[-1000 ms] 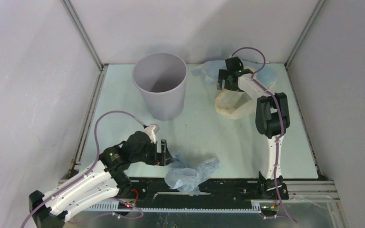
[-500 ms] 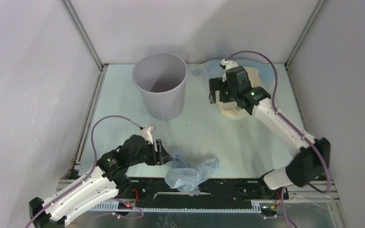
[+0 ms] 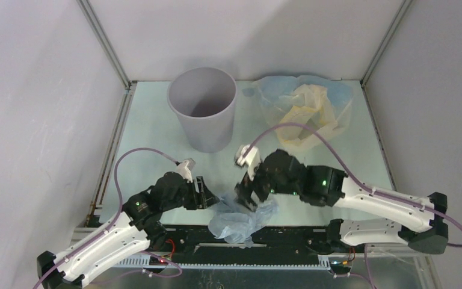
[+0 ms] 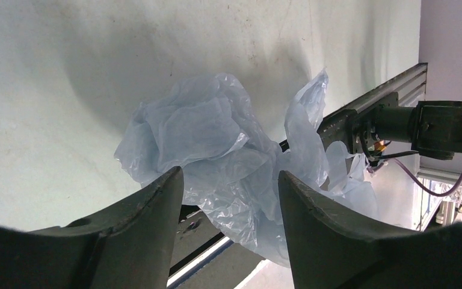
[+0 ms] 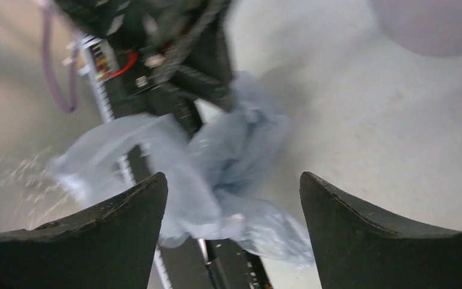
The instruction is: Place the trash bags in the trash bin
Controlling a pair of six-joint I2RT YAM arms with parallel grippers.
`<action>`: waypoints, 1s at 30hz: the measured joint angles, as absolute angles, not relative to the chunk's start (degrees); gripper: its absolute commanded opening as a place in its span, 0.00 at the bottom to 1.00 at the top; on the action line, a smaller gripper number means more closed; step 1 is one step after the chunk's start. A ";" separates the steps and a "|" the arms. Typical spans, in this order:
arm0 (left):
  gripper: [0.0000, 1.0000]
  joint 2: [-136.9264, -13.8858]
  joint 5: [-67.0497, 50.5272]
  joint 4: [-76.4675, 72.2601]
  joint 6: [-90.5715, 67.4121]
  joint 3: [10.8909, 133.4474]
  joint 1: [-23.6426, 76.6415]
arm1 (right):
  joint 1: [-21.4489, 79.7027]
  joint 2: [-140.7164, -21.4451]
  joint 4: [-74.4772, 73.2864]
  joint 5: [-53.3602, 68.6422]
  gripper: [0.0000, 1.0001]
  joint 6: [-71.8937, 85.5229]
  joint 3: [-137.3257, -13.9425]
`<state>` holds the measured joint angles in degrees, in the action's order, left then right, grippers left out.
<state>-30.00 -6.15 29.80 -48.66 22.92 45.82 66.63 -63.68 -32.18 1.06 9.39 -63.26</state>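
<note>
1. Crumpled pale blue-grey trash bag (image 3: 240,220) at the near edge of the table (image 3: 156,138), partly draped over the black rail (image 3: 283,238) by the arm bases.
2. Left gripper (image 3: 206,195) low at the bag's left side, fingers apart with film bunched between the tips. Not pinched, merely straddled.
3. Right gripper (image 3: 245,195) moving quickly, well above the same bag from the right, jaws spread wide, blurred film beyond them.
4. Light grey trash bin (image 3: 203,108) upright at the far side, left of centre, well apart from the crumpled bag.
5. Pale blue bag (image 3: 337,99) and cream-yellow bag (image 3: 304,114) heaped together, touching, in the far right corner.
</note>
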 measured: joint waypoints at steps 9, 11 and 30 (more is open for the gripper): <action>0.67 -28.88 -5.78 29.89 -48.69 22.92 45.82 | 81.80 -62.83 -31.11 2.83 0.87 6.96 -61.58; 0.67 -28.51 -5.06 30.15 -49.04 22.92 45.82 | 83.18 -62.87 -30.46 3.07 0.87 6.33 -61.10; 0.70 -28.08 -1.65 30.70 -52.18 22.70 45.82 | 86.61 -65.63 -26.22 -2.81 0.00 6.04 -54.26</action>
<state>-28.08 -1.65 30.70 -52.18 22.70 45.82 86.61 -65.63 -26.22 -2.81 6.04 -54.26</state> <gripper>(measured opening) 0.677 0.008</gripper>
